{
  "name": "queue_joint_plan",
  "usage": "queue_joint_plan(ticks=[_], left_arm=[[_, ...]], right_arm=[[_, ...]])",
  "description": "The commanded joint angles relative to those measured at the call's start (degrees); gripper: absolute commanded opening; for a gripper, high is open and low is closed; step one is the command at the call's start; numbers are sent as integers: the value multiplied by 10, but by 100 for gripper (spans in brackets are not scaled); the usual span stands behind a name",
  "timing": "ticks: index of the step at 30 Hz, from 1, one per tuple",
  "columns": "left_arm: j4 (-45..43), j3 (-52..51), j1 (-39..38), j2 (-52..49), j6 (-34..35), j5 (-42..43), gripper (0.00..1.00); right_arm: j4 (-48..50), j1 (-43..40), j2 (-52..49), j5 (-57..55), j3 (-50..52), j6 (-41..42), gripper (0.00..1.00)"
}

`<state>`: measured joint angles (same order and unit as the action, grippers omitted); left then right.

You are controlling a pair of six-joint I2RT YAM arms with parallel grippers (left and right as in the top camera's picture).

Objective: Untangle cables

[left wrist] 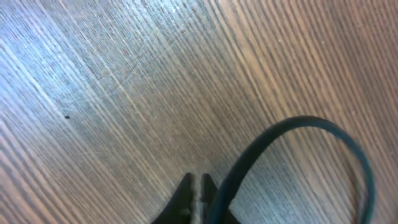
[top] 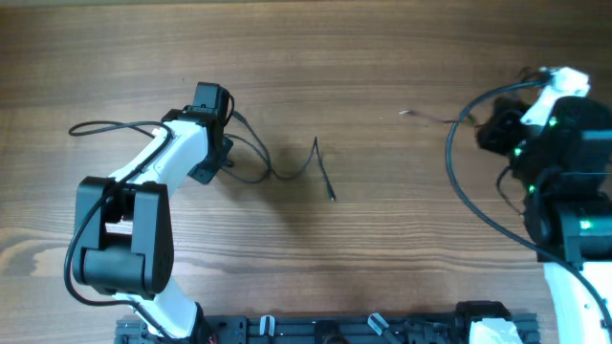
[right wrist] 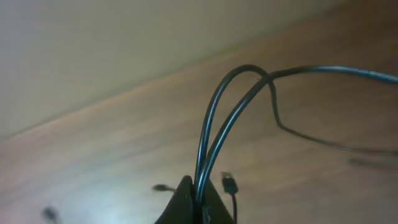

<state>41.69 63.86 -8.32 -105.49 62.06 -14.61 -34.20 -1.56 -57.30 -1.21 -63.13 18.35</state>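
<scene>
At the left of the brown wood-grain tabletop point(top: 382, 57), the white-and-black left arm point(top: 153, 158) rises from its base at the near edge. It folds at a black elbow and sends its white forearm away and to the right, with the wrist bent over so that it points down at the wood. The left arm's jaws are pressed together, with only a hairline gap between the tips, and they sit low over the surface. In the left wrist view a dark cord arcs up and over just beside the right-hand finger; whether it is caught between the jaws cannot be told. From that wrist a thin black cord point(top: 324, 172) lies loose on the tabletop. It runs right in a shallow curve, kinks to a sharp peak near the middle, and then drops toward the near edge, where it ends. Further right, a finer strand with a small plug end point(top: 406, 113) swings in the air from the right arm point(top: 574, 172). That arm is folded up at the far right edge, with green lights on its black body and its wrist tilted so the camera looks out across the tabletop. The right arm's jaws are clenched on a doubled black cord point(right wrist: 200, 168). Its two strands rise side by side out of the grip, then bend over and trail off to the right, above the wood.
</scene>
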Motion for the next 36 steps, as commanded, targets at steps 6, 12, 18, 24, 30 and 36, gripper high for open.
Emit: queue_joint_plan(ticks=[6, 12, 18, 24, 30, 36], left_arm=[[1, -1, -2, -7, -3, -13, 100], [1, -1, -2, -7, -3, -13, 100], [1, -1, -2, -7, -3, -13, 100], [1, -1, -2, -7, -3, -13, 100], [1, -1, -2, -7, -3, -13, 100], [1, -1, -2, -7, -3, -13, 100]], right_arm=[[203, -161, -220, -20, -77, -112, 4], [319, -279, -457, -20, -243, -194, 4], [392, -331, -680, -18, -360, -200, 4], [267, -333, -765, -12, -365, -165, 92], [-2, -336, -742, -33, -477, -122, 100], [-174, -337, -657, -43, -500, -77, 100]])
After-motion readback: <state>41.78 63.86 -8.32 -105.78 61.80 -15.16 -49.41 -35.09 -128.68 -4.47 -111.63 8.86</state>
